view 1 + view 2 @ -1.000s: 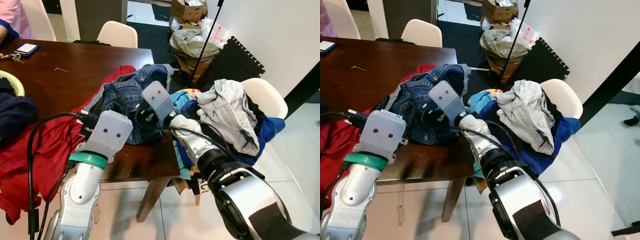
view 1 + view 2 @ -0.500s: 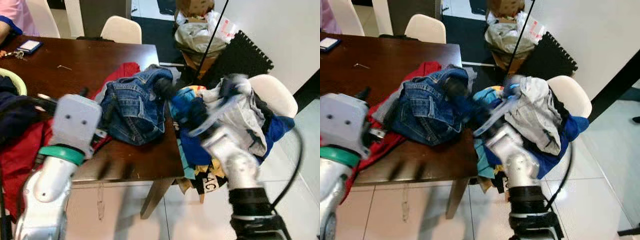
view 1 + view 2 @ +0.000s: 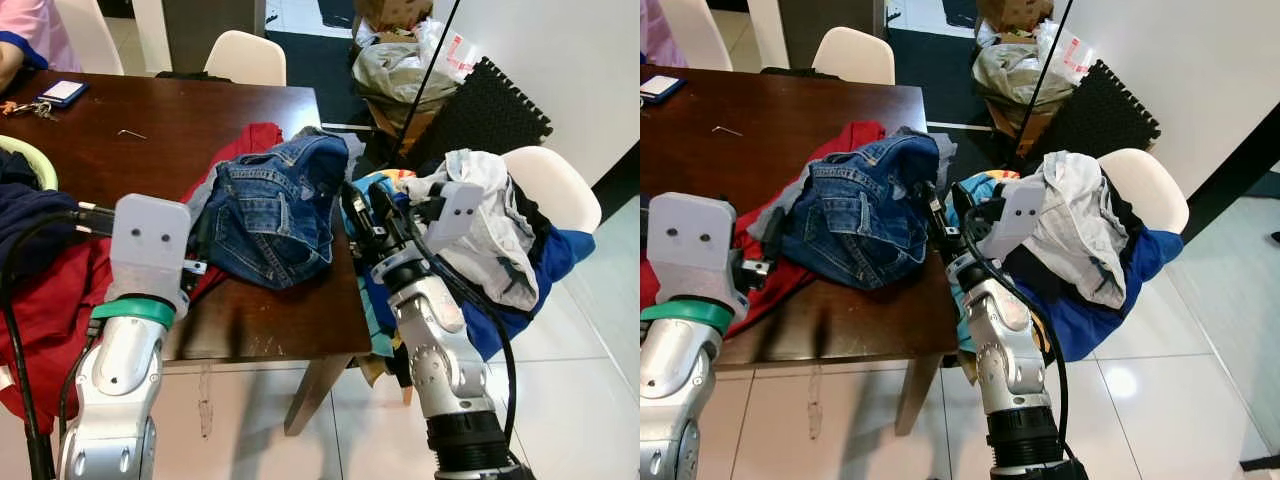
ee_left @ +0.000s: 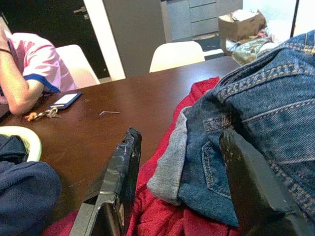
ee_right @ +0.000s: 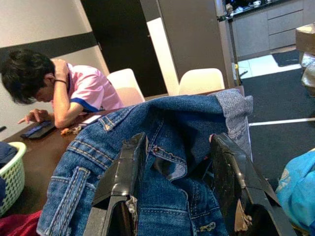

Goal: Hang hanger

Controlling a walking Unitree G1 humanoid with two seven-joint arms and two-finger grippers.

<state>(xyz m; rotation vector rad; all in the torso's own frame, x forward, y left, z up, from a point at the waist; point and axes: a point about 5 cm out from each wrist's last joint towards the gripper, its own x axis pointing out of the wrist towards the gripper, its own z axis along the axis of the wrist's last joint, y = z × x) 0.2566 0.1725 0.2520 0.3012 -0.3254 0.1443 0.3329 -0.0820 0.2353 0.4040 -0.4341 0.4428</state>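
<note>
A crumpled pair of blue jeans [image 3: 275, 205] lies on the dark wooden table [image 3: 190, 125], on top of a red garment [image 3: 50, 300]. My right gripper [image 3: 368, 212] is open at the table's right edge. Its fingers [image 5: 123, 182] are just right of the jeans, with no denim between them. My left gripper [image 4: 179, 187] is open low over the red garment, just left of the jeans. One finger [image 4: 115, 177] hovers above the red cloth and the other is beside the denim. A small bent metal piece [image 3: 125, 133] lies farther back on the table.
A white chair [image 3: 555, 185] heaped with clothes [image 3: 480, 230] stands right of the table. A person in pink [image 5: 74, 91] leans on the far left corner by a phone [image 3: 62, 92]. A pale basket [image 3: 35, 165], a black pole [image 3: 425, 75] and bags [image 3: 395, 70] are also near.
My right arm has swung back from over the jeans, and its gripper now sits at their right edge. My left arm has drawn back to the left. The camera has shifted slightly.
</note>
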